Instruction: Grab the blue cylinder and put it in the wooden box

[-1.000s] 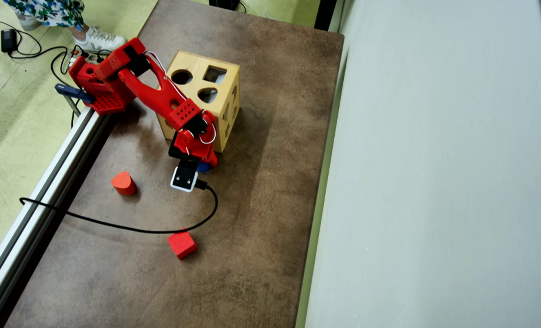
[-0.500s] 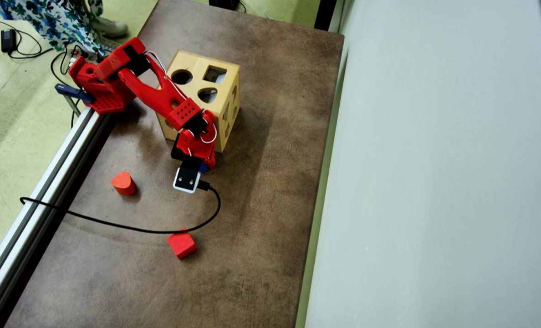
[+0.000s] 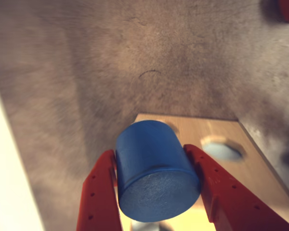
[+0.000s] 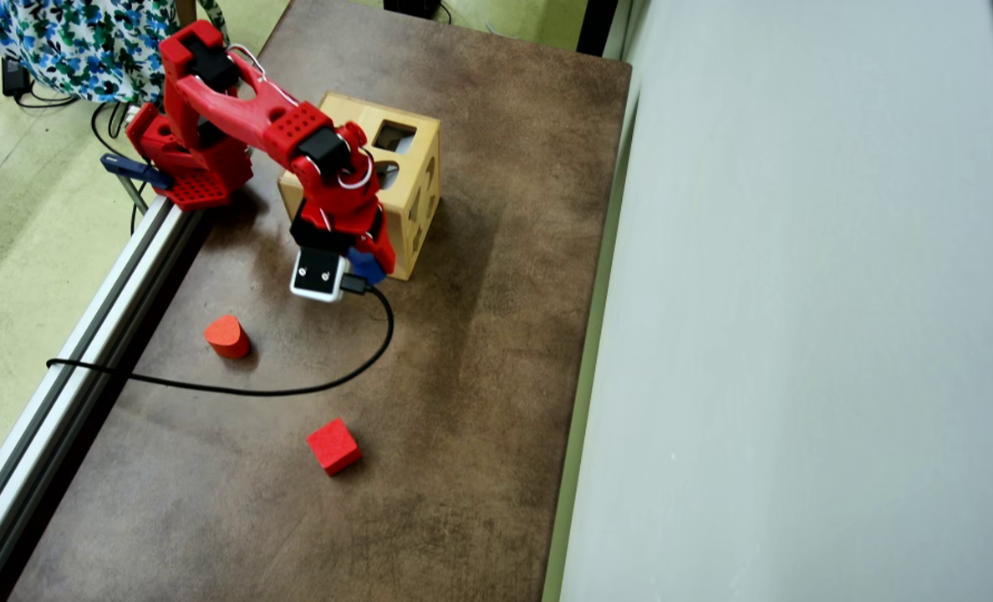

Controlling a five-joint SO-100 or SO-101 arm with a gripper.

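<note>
The blue cylinder (image 3: 154, 168) sits clamped in the pincer (image 3: 156, 192), up off the counter (image 4: 480, 351). In the wrist view its long axis runs from the lower middle of the frame up and slightly left, away from the camera, with one flat round end facing the lens. That end looks matte and finely grained; the curved side is a smooth, solid blue.

The two red fingers (image 3: 103, 192) press against its left and right sides, closed only as far as the cylinder's width allows.

Just behind and below it in the wrist view lies the wooden box (image 3: 241, 154), its pale side face showing a rounded hole to the right of the cylinder.

From overhead, only a sliver of blue (image 4: 366, 266) peeks out under the red arm, right at the lower edge of the box (image 4: 417, 180), near its lower corner.

A black cable (image 4: 296, 389) loops across the counter below the arm. A red rounded block (image 4: 227, 336) and a red cube (image 4: 333, 446) lie well apart in the lower left. The right half of the brown counter is open, up to its right edge.
</note>
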